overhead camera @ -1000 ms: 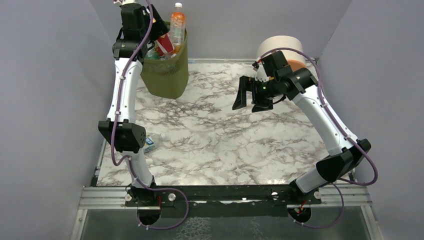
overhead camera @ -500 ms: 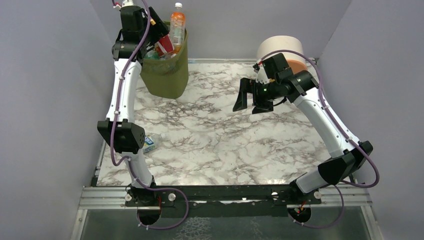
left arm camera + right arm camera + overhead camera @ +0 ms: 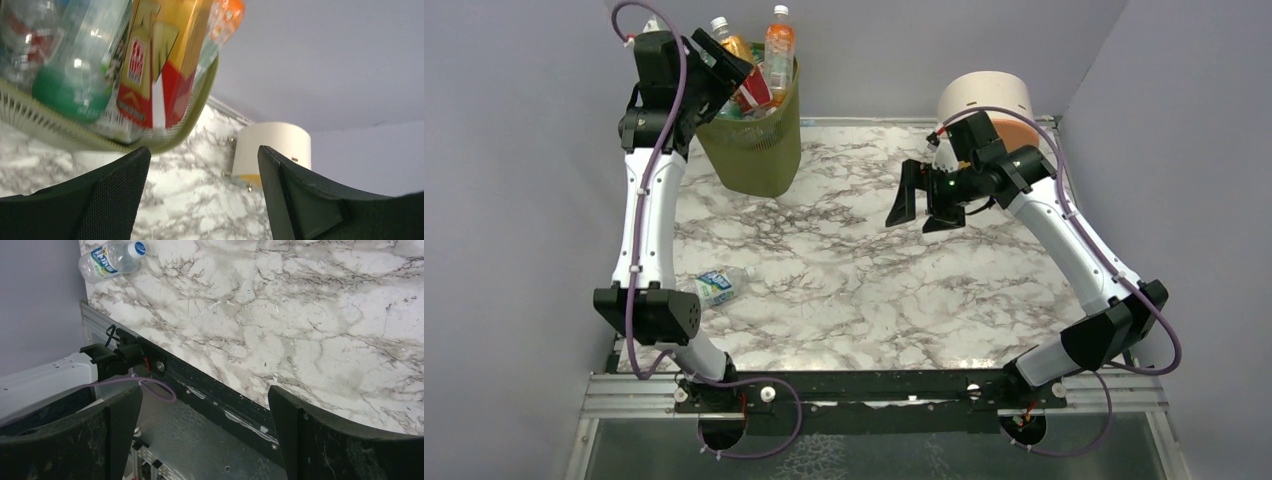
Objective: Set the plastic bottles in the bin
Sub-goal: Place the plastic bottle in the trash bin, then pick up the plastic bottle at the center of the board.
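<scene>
Bottles (image 3: 150,65) in the bin (image 3: 170,142) blurred, tops beyond the left wrist view's upper edge.

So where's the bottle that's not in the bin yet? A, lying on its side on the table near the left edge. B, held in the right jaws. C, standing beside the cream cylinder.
A: the bottle with the blue label lies on its side on the marble table near the left edge, with nothing gripping it.
</scene>
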`<act>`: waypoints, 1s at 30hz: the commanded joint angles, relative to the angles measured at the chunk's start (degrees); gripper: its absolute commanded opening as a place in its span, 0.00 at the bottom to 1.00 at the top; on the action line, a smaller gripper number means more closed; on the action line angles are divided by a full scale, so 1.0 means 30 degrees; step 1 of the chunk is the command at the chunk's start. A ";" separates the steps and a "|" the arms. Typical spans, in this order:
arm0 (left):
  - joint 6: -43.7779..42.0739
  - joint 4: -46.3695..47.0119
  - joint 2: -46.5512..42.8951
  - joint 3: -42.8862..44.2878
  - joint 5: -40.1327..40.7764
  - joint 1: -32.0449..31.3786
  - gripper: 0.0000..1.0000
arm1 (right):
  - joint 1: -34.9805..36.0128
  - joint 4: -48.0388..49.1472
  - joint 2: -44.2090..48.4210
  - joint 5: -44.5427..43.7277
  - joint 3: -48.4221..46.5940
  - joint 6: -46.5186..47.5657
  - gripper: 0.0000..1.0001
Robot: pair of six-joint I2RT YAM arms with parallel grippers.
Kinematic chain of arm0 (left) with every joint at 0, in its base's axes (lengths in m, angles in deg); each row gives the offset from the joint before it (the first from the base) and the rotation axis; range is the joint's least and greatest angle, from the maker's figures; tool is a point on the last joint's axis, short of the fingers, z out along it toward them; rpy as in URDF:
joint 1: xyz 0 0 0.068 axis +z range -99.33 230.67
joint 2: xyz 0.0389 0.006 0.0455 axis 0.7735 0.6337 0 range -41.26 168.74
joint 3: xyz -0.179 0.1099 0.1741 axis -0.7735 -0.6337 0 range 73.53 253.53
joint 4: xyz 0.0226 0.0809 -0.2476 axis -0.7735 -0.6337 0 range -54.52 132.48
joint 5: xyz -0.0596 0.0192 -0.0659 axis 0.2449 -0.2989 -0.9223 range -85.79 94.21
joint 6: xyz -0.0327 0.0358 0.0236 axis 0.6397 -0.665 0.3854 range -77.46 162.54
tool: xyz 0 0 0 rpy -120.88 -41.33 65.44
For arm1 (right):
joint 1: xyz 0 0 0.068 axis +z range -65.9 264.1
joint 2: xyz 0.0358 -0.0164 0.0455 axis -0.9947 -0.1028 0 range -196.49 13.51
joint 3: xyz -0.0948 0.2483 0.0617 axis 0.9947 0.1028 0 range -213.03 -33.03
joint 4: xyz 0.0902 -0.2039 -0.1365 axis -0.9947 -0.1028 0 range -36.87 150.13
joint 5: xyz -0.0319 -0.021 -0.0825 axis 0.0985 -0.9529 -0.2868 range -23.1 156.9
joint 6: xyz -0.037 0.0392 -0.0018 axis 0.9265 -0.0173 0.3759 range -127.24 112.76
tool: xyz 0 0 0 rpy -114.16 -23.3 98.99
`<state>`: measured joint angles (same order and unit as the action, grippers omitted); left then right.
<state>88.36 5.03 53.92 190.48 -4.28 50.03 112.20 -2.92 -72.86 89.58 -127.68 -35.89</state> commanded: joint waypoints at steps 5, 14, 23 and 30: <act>0.2569 -0.2351 -0.4355 -0.5805 -0.0710 0.0079 0.84 | -0.0098 0.1342 0.0488 0.1890 0.1077 -0.0199 0.99; 0.5196 -0.4922 -0.7610 -1.0189 0.0070 0.0096 0.87 | -0.0090 0.1972 0.0459 0.2989 0.1927 -0.0375 0.99; 0.6454 -0.5387 -0.9052 -1.4299 0.0465 0.0086 0.99 | -0.0079 0.1922 0.0811 0.3574 0.2780 -0.0740 0.99; 0.8480 -0.5952 -0.9557 -1.6065 0.1104 0.0091 0.99 | -0.0079 0.2262 0.0955 0.4122 0.3570 -0.1082 1.00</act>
<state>107.55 -10.38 27.65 143.48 -4.06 50.07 112.15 2.26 -71.83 99.15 -118.47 -38.20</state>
